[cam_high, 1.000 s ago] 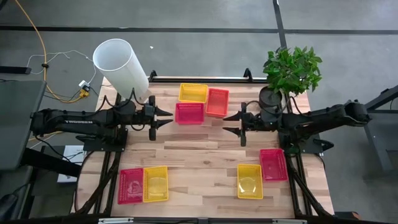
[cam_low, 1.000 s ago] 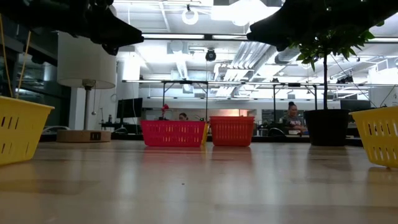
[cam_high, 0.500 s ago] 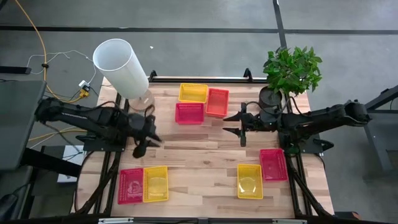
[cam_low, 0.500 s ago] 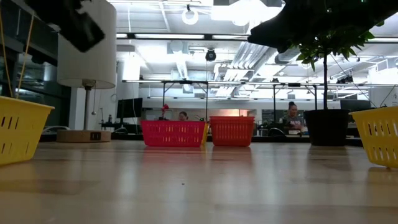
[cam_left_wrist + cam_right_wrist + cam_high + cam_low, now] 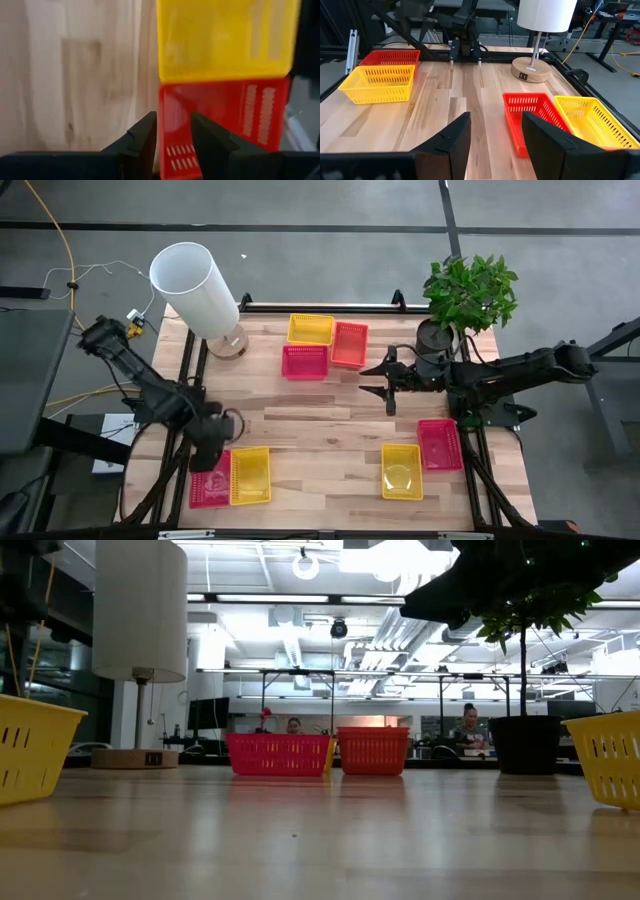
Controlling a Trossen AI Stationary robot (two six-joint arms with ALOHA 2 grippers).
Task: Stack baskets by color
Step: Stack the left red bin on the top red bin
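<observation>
Your left hand [image 5: 171,131], fingers apart, hangs over the near short wall of the red mesh-sided plastic basket [image 5: 225,120], whose long axis runs away from it.

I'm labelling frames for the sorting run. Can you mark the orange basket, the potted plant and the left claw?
Orange perforated plastic basket [image 5: 350,344]: high view, on its floor.
Green leafy potted plant [image 5: 470,291]: high view, on its foliage.
Left claw [image 5: 214,442]: high view, between its fingertips, above the red basket's [image 5: 209,485] edge.
</observation>
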